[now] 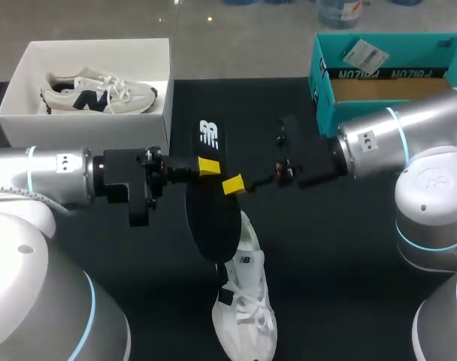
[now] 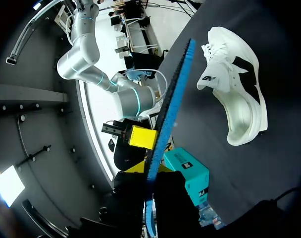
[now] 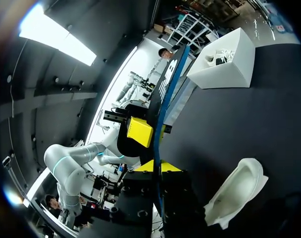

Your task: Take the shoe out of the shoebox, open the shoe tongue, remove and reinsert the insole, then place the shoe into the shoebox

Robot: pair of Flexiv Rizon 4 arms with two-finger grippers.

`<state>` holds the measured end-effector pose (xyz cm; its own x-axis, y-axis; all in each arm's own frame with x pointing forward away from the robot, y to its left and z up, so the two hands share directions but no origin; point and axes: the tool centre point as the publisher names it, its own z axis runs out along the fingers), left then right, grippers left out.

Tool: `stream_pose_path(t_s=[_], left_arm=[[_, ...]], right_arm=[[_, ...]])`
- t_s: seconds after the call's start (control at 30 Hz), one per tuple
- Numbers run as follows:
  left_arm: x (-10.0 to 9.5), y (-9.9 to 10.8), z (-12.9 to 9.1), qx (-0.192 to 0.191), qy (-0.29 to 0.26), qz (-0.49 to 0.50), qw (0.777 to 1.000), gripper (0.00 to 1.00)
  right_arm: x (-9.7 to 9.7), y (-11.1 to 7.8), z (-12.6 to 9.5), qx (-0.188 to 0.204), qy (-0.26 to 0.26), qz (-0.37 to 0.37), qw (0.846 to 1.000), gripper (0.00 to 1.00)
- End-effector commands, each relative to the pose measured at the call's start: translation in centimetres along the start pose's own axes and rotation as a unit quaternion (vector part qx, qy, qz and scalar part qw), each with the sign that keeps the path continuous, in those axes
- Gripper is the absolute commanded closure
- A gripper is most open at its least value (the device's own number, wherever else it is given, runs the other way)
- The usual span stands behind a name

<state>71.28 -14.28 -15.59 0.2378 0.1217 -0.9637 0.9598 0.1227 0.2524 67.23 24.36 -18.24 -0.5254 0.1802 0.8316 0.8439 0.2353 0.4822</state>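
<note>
Black insole (image 1: 213,214), white logo (image 1: 208,133), in left hand (image 1: 206,167).

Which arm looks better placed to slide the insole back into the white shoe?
Probably the right. The left hand and right hand both pinch the insole, but the right hand's grip sits slightly nearer the white shoe, so it likely has less way to go.

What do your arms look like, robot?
My left arm and right arm are fat silver tubes with glowing light-blue rings. Each ends in a black wrist block and a thin black tool with bright yellow tips: left tool, right tool.
</note>
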Motion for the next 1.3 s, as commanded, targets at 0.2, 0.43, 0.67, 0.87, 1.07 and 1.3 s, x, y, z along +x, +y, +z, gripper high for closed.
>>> stream_pose_path(t_s=[0.2,0.43,0.67,0.87,1.07,1.3], left_arm=[[0.0,-0.1,0.1,-0.001,0.000,0.001,1.000,1.00],[0.0,-0.1,0.1,-0.001,0.000,0.001,1.000,0.59],[-0.7,-0.4,-0.1,0.027,0.015,-0.017,0.999,0.00],[-0.5,-0.4,-1.5,0.042,0.067,-0.085,0.993,0.00],[0.7,-0.6,-3.6,0.052,0.099,-0.140,0.984,0.00],[1.0,-0.8,-4.1,0.066,0.082,-0.147,0.983,0.00]], right_arm=[[0.1,0.4,-0.6,-0.015,-0.009,-0.003,1.000,1.00],[0.0,0.3,-1.9,-0.029,-0.021,-0.002,0.999,1.00],[-0.7,0.2,-3.2,-0.034,-0.036,0.006,0.999,1.00],[-1.7,0.5,-4.4,-0.034,-0.047,0.012,0.998,1.00],[-2.3,0.9,-5.1,-0.036,-0.058,0.018,0.997,1.00],[-2.6,1.0,-5.2,-0.036,-0.058,0.032,0.997,1.00]])
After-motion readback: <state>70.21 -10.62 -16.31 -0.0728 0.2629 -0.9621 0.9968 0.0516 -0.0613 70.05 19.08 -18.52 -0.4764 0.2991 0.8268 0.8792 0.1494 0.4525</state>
